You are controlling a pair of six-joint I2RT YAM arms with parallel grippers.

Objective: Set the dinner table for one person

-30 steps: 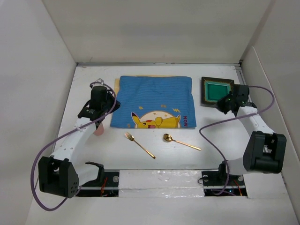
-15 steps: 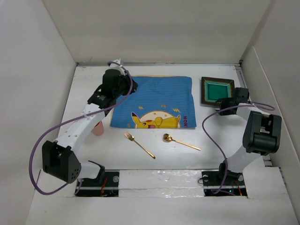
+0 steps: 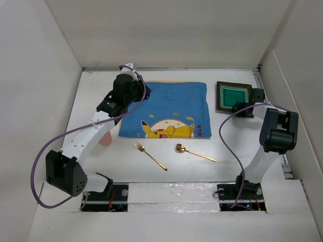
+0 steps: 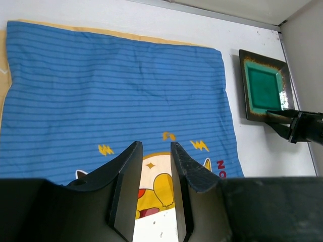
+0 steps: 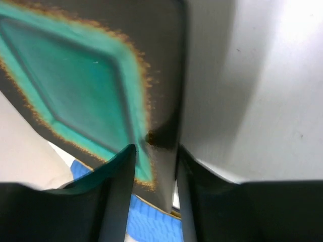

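Over the last sec. the L arm has swung from beside the placemat's [image 3: 166, 101] left edge to its far-left corner. The left gripper [image 4: 155, 151] hangs above the cloth w/ jaws only a narrow way apart and nothing between them.

The R arm has folded up tall, but the right gripper [image 5: 155, 151] hasn't left the near-right corner of the plate [image 3: 233, 96]. Its jaws are narrow and the dark rim fills the gap, so we read that as a pinch on the rim.

Nothing else has shifted. The plate lies flat, off the mat and just to its right. The fork [image 3: 150, 156] and spoon [image 3: 194, 153] lie near the mat's front edge. A pink item [image 3: 105, 138] shows partly under the L arm.

The dinner table [image 3: 166, 171] spans the whole floor of the cell, w/ the mat at centre-far.

Our read: setting has barely begun. The plate pickup is the step in hand, and the L arm is prob. there to hold or square the mat.
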